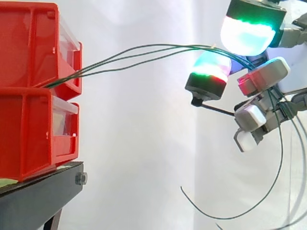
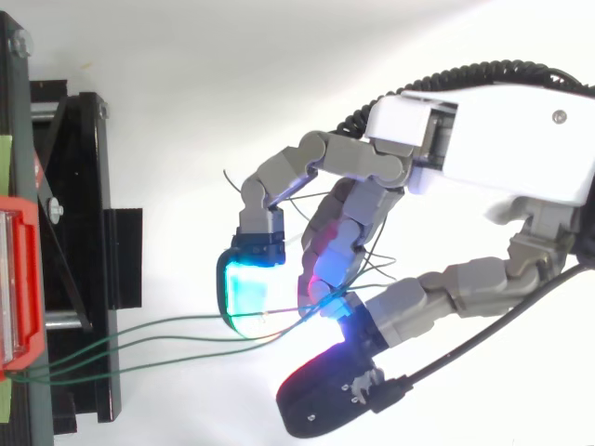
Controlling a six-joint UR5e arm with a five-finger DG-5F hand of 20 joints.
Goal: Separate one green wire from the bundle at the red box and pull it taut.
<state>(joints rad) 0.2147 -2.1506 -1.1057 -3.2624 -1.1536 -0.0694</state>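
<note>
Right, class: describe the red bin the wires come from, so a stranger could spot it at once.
Find the black stand at the side view's left, carrying two stacked red bins. Take the upper bin. Unlike the lower bin, it has thin green wires leaving its lower front edge and arching toward the hand.

Arched green wires (image 1: 144,50) from upper red bin (image 1: 29,48) to curled hand (image 1: 261,76)

Bins (image 1: 33,91): red.
Wires (image 1: 144,50): dark green.
Stand (image 1: 38,201): black.
Curtain (image 1: 139,143): white.
Hand (image 2: 493,139): grey and white.
Pads (image 1: 247,36): glowing cyan and green, one edged red, another perhaps pink.
</note>
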